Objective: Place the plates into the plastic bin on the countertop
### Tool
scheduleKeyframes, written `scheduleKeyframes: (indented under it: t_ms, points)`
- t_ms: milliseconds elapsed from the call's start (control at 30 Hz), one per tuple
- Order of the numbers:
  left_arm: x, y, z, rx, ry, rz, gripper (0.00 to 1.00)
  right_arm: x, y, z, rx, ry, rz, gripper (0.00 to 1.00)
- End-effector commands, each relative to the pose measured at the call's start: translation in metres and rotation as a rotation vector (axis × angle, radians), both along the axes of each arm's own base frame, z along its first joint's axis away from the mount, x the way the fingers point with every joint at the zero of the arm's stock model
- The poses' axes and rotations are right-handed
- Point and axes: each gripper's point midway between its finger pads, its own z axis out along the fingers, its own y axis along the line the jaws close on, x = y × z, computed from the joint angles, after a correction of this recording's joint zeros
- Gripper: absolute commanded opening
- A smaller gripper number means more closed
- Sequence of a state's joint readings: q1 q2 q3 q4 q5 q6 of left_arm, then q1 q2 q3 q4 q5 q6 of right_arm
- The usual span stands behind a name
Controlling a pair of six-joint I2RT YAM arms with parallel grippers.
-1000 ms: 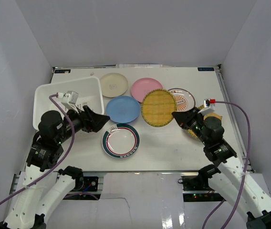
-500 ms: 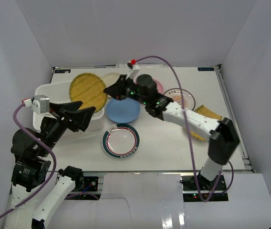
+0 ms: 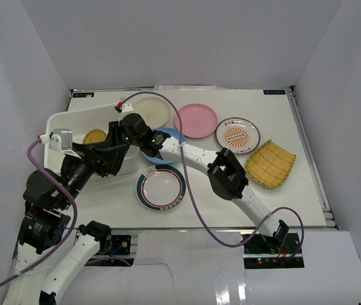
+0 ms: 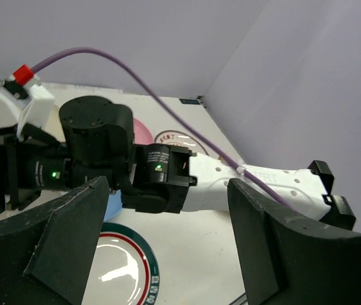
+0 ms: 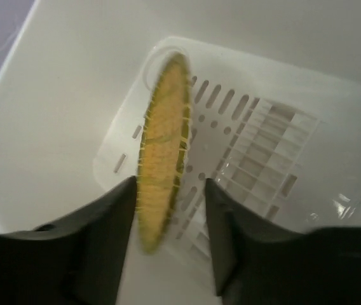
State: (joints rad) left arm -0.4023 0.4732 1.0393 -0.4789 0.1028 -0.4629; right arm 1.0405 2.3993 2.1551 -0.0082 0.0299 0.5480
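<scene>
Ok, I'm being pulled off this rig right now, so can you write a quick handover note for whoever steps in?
Left gripper: open, empty, near the white plastic bin.
Right gripper: open over the bin, round yellow woven plate edge-on between its jaws, unclamped.
Done: that plate, nearly.
Left on the white countertop: cream plate, pink plate, blue plate, orange-patterned plate, green-and-red-rimmed plate, squarish yellow woven plate.
</scene>
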Motion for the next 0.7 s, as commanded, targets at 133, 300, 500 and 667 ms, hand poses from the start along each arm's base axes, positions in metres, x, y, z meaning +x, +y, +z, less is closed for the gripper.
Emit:
scheduleKeyframes:
  t_ms: [133,300,500,667]
  points:
    - [0.014,0.016,-0.083,0.004,0.325,0.142,0.83,0.014,-0.031,0.148,0.188,-0.249,-0.083,0.73]
    - [0.011,0.006,-0.137,0.023,0.541,0.123,0.8,0.002,-0.085,0.164,0.176,-0.279,-0.09,0.6]
    - [-0.009,-0.017,-0.205,0.095,0.847,0.0,0.69,-0.01,-0.204,0.096,0.101,-0.176,-0.226,0.22]
    - [-0.021,-0.023,-0.242,0.139,1.025,-0.004,0.65,-0.017,-0.284,0.019,-0.004,-0.065,-0.336,0.28]
